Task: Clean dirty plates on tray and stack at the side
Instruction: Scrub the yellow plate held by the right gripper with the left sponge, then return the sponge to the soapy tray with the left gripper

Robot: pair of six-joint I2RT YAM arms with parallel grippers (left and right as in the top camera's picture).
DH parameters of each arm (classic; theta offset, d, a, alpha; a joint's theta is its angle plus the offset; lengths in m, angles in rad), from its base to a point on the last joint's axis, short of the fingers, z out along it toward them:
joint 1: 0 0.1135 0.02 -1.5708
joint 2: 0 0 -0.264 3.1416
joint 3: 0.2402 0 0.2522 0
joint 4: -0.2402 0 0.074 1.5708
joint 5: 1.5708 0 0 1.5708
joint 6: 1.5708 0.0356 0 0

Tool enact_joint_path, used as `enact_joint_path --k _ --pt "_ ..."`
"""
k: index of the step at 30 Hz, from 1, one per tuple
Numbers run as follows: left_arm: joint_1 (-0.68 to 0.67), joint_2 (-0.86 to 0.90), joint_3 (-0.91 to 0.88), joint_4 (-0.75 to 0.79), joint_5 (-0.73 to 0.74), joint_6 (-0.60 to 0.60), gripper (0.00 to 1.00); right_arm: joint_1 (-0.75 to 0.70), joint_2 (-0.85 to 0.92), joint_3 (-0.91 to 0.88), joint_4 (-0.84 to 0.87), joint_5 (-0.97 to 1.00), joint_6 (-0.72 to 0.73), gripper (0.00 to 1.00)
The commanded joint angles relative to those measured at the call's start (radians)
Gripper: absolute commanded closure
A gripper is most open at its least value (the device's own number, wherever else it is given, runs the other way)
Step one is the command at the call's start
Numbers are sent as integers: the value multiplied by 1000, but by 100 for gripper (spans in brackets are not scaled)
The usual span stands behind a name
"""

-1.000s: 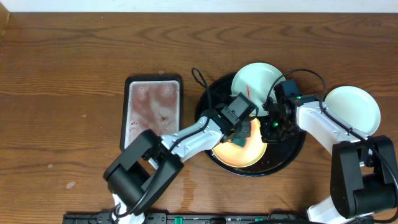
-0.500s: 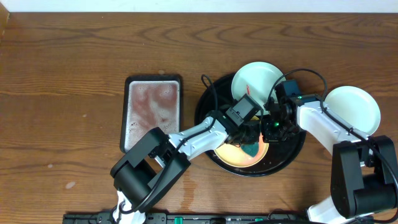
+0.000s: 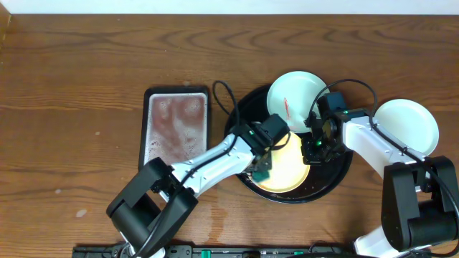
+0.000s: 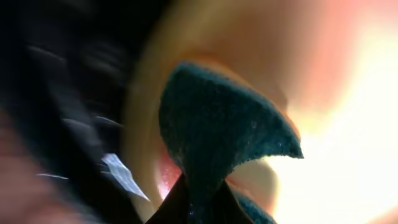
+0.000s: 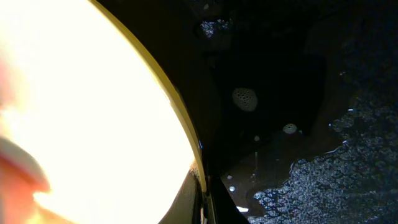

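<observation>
while the left claw (image 3: 262,167) is clamping the teal sponge (image 4: 217,130) against the yellow plate (image 3: 288,170) on the tray (image 3: 333,173), the right claw (image 3: 310,149) is pinching that plate's rim; a streaked plate (image 3: 297,93) is lying behind it.

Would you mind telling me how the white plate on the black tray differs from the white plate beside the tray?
The rear white plate carries a red sauce streak; the right-hand white plate looks clean. The rear one rests at the back of the round black tray, while the right-hand one sits on the wooden table beside it. Both are small, round, pale and face up.
</observation>
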Motion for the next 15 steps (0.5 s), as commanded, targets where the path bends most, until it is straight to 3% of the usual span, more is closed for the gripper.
enact_joint_path --k 1,4,8,15 --pt "19 -2 -27 -32 -329 93 92 -1 11 0 4 45 3 99" --pt "19 -8 3 -52 -365 137 93 -1 11 0 4 45 3 99" --pt "18 -53 119 -199 -342 134 92 -1 11 0 4 46 -9 99" --pt "45 -229 207 -366 -346 135 92 -2 6 0 11 45 -8 99"
